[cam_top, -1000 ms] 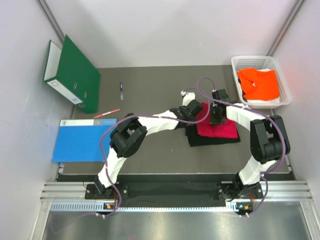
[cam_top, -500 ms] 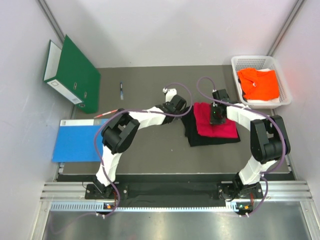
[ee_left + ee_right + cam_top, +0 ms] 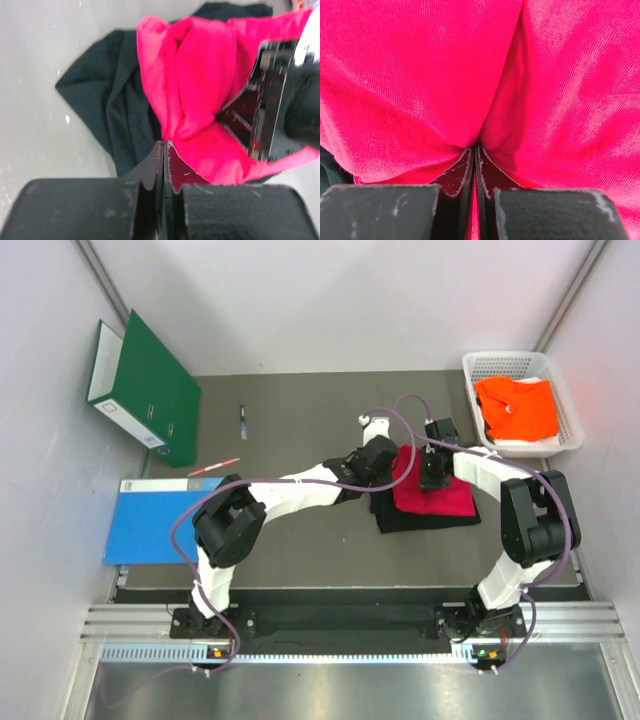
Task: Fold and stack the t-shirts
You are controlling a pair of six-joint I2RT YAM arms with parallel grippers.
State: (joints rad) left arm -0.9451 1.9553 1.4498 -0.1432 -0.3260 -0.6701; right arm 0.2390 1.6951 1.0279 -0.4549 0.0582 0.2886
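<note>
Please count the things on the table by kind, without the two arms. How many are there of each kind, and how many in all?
T-shirts: 3 (red t-shirt, black t-shirt, orange t-shirt)
Pens: 2 (dark pen, red pen)
Green binder: 1
Blue sheet: 1
White basket: 1
Total: 8

The red t-shirt point(image 3: 420, 75) is bulging over the fingertips of the right gripper point(image 3: 476, 150), hiding any pinch; just beyond the left gripper point(image 3: 164, 146) it's covering much of the black t-shirt point(image 3: 105, 100).
</note>
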